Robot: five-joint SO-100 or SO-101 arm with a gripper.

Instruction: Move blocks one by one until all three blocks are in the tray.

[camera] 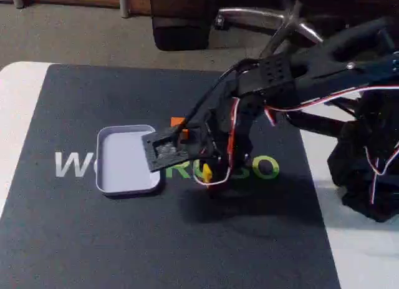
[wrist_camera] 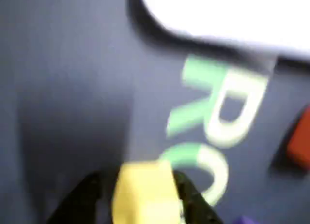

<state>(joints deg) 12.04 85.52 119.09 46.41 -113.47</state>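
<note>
1. The tray [camera: 118, 164] sits left of centre in the fixed view, on the dark mat [camera: 75, 239]. Its floor looks bare, so I judge that no block has been delivered yet. In the wrist view the tray [wrist_camera: 227, 16] is a pale blurred shape along the top edge.

2. The yellow block [wrist_camera: 145, 195] is at the bottom centre of the wrist view, between the two dark fingers [wrist_camera: 77, 200], which stand close on either side of it. The gripper [wrist_camera: 140, 200] appears to be still part open around it, though the blur makes contact hard to rule out. In the fixed view the yellow block [camera: 206, 173] peeks out under the gripper [camera: 209, 175] near the middle of the frame, just right of the tray.

3. The orange block [camera: 177, 123] lies just above and right of the tray in the fixed view, partly hidden by the arm. In the wrist view the orange block [wrist_camera: 300, 141] is at the right edge.

4. A sliver of the purple block [wrist_camera: 247, 220] shows at the bottom right corner of the wrist view, on the mat.

5. By my reckoning the first transfer is under way. What remains is closing on the yellow block, carrying it over the rim and letting go, then fetching the orange and purple ones in turn.
</note>
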